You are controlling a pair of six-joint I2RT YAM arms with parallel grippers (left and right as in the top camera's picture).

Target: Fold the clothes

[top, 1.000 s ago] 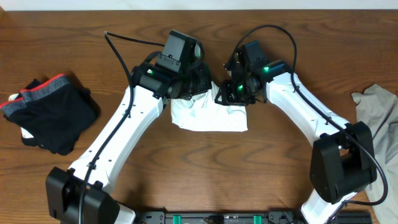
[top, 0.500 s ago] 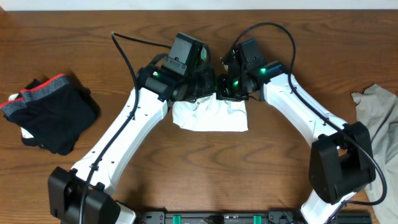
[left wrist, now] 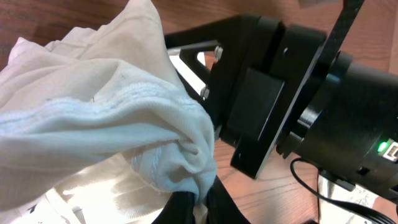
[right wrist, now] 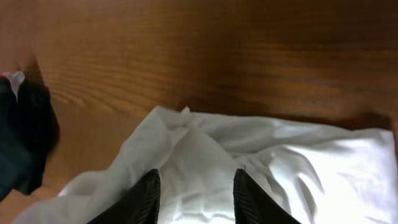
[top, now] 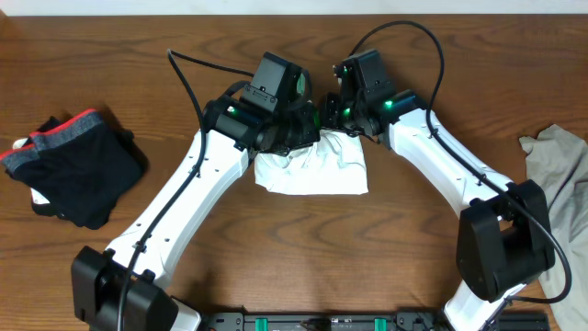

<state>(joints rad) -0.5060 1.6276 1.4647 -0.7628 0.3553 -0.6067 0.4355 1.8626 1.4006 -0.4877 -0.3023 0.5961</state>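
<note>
Shirt (top: pixel 310 173) first: the white cloth lies at the middle of the table (top: pixel 276 267) as a small, rumpled, roughly square bundle, already doubled over itself. No print shows on the side facing up.

At its 11 o'clock corner my left gripper (left wrist: pixel 199 202) has its fingers drawn tight together on a bunched wad of the hem, and the wrist view shows that wad lifted into a soft peak. At the 1 o'clock corner my right gripper (right wrist: pixel 194 194) hovers near the same cloth. Its fingers stand partly apart with nothing between them, and the fabric lies beyond them.

I judge this to be mid-fold: only the left arm holds the cloth, and the right has yet to take hold. Next I would take the right-side hold, then carry both corners together at equal height, so the edge lands square on the near one and does not twist.

Well off at 9 o'clock sits a dark garment (top: pixel 78 165) with a red band. A grey one (top: pixel 556 175) hangs at the 3 o'clock edge. Both look unfolded.
</note>
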